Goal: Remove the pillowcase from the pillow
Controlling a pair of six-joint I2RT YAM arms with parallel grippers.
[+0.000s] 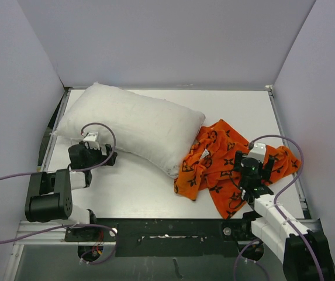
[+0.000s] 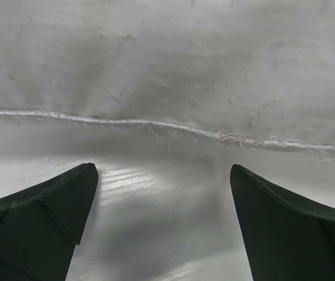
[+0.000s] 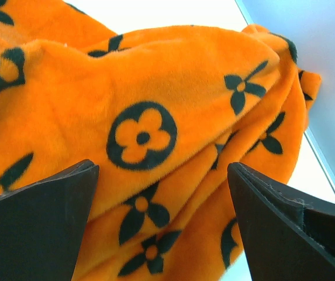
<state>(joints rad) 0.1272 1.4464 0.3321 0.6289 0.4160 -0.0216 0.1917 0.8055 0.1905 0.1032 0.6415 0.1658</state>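
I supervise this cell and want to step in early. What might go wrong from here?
The pillowcase lies against the right end of the pillow. Whether that corner sits inside it cannot be told, so a pull might drag the pillow along. The left gripper is open and holds nothing, so the pillow is unanchored. The right gripper is open over bunched folds and may pinch several layers.

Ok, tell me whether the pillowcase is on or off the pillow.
Off: the pillow lies bare white, the pillowcase crumpled on the table against its right end. Whether one corner is tucked inside: cannot tell.
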